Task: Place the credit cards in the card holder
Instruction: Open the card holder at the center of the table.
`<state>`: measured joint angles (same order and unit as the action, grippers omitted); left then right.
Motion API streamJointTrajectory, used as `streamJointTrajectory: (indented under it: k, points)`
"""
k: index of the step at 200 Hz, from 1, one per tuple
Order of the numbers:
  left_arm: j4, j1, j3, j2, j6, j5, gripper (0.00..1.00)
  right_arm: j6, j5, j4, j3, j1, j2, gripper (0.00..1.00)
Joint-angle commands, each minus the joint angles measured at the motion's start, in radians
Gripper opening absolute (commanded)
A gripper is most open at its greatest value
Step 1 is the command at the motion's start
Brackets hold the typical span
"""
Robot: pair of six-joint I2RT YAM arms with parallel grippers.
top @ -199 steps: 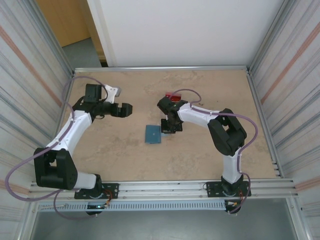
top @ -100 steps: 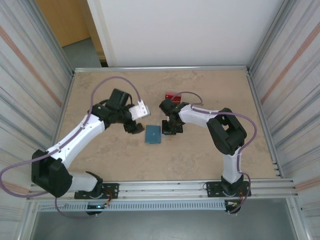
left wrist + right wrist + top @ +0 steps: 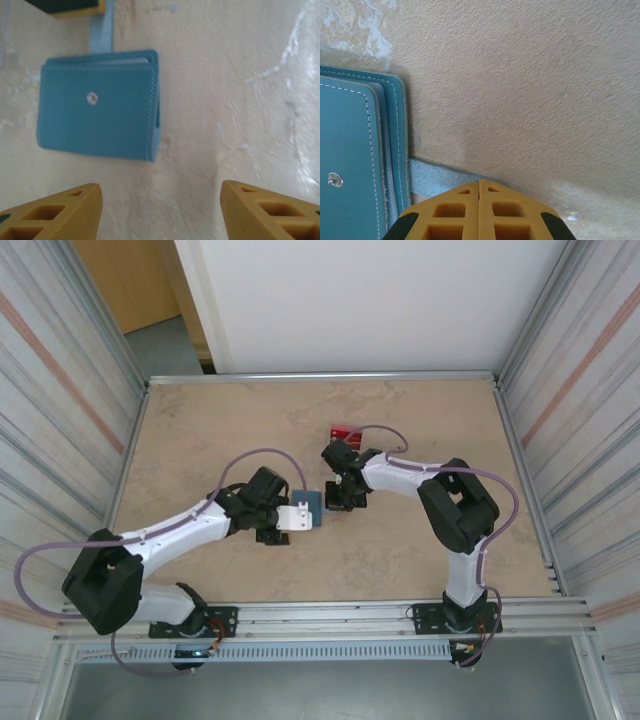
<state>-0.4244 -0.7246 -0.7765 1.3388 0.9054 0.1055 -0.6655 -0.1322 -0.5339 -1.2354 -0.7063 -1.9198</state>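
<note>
by my reckoning the job had barely begun. the card holder (image 3: pixel 97 110) lay flat on the table (image 3: pixel 420 410) about mid-way between the two arms. it was folded closed, with its outer cover and the small metal snap stud (image 3: pixel 91 98) facing up. the edges of pale inner pockets showed along its top edge, but i saw nothing red tucked in there.

the credit cards (image 3: pixel 347 433) sat as a small red patch farther back on the table, behind the right arm and apart from the holder. none looked loaded, so all the inserting was left to do, and the holder had to be opened first.

my left gripper (image 3: pixel 162 215) hung over the bare table just beside the holder's near edge. its yellow fingers were spread wide and grasped nothing.

my right gripper (image 3: pixel 479 212) was down at the opposite side with its fingertips clenched together. the pale blue snap tab (image 3: pixel 437 176) ran out from the holder and under those tips. i could not tell whether the tab was nipped between them or merely pinned to the table. i judged the step in hand to be steadying the holder by its tab so the left could lift the cover.
</note>
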Motion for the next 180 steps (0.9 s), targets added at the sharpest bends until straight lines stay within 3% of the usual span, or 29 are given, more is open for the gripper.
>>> streamJointTrajectory:
  k: [1, 27, 71, 180]
  points:
    - [0.115, -0.024, -0.008, 0.039, 0.056, -0.024, 0.57, -0.014, 0.006, -0.029, 0.051, 0.002, -0.01, 0.0]
    - [0.134, -0.043, -0.022, 0.088, 0.085, -0.025, 0.52, -0.023, 0.0, -0.019, 0.056, 0.001, -0.006, 0.0]
    - [0.193, -0.083, -0.01, 0.148, 0.109, -0.058, 0.52, -0.018, 0.0, -0.024, 0.054, 0.005, -0.009, 0.0]
    - [0.333, -0.081, 0.009, 0.215, 0.103, -0.146, 0.37, -0.018, 0.0, -0.017, 0.057, 0.004, 0.0, 0.0]
